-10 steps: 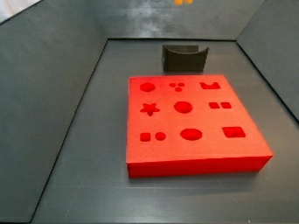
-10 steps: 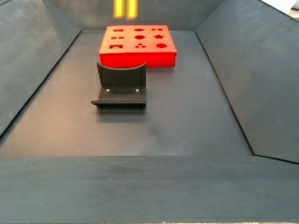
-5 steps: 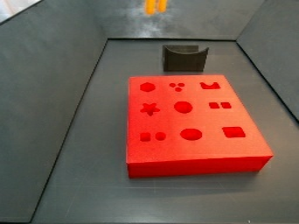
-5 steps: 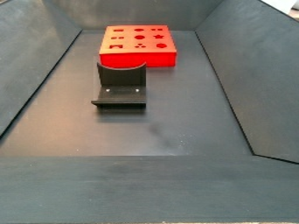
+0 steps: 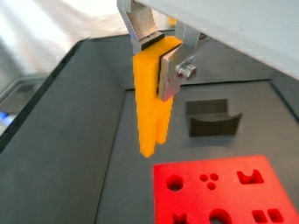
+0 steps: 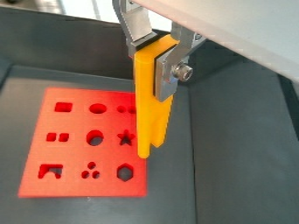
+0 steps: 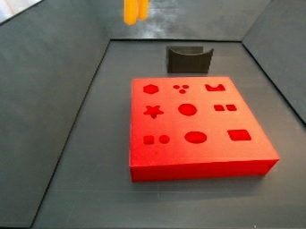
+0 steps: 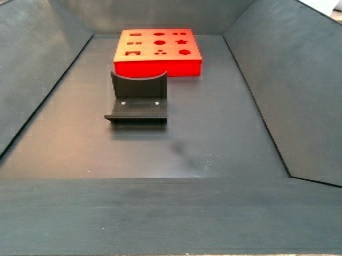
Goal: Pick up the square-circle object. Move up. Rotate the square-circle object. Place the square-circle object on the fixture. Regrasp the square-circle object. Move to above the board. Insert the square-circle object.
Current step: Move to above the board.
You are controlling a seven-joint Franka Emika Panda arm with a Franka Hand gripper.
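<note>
- Here the claw (image 5: 159, 54) is clenched on the top end of the peg (image 5: 152, 105), its silver fingers (image 5: 172, 73) pressing the two sides; the same grip shows in both wrist views (image 6: 162, 54).
- The peg (image 6: 149, 103) hangs upright from the claw, long and yellow-orange, its free end pointing down and clear of everything below.
- In a wrist view the board (image 6: 91, 140) lies under the peg, with the peg's tip seen over the board's edge region near the star cut-out.
- In a side view only the peg's lower part (image 7: 135, 10) shows, high above the floor and well apart from the board (image 7: 195, 125); the claw is cut off there.
- The fixture (image 7: 188, 59) stands on the floor just beyond the board's far edge, empty notch up (image 8: 138, 94).
- The board (image 8: 159, 51) lies flat on the dark floor.
</note>
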